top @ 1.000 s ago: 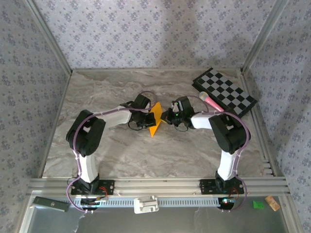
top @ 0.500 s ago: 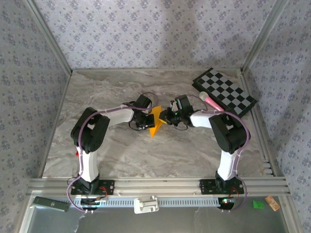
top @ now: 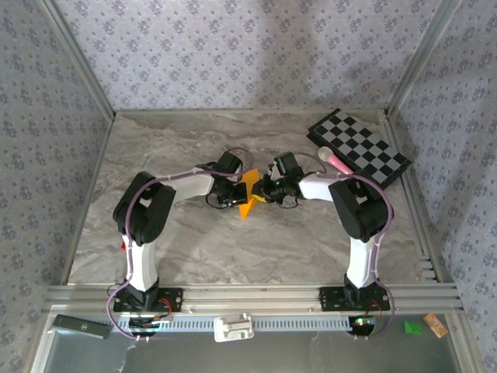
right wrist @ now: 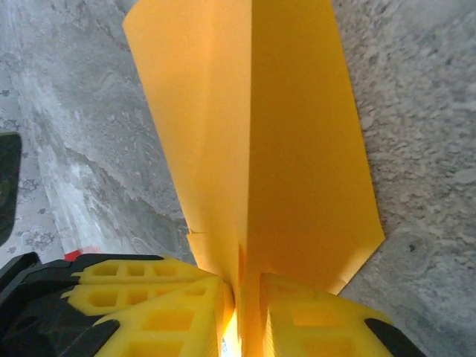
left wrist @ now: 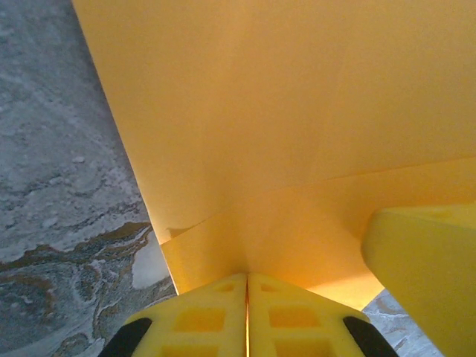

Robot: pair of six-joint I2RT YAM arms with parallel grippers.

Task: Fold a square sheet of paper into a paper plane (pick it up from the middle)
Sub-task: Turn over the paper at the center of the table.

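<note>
The square sheet of paper is orange-yellow and folded into a narrow pointed shape with a centre crease. It stands on edge above the marble table, between both grippers. My left gripper is shut on its lower edge from the left; in the left wrist view the paper rises from my left gripper's pressed-together jaws. My right gripper meets it from the right. In the right wrist view the creased paper runs down into my right gripper, whose jaws stand slightly apart, a lit gap showing between them.
A black-and-white checkered board lies at the back right, with a pink-tipped stick on its near edge. Patterned walls close in the table on three sides. Bare marble lies in front of and to the left of the grippers.
The right gripper's jaws have parted a little and it has edged left toward the paper. The left arm shifted its elbow; its grip on the paper holds.
</note>
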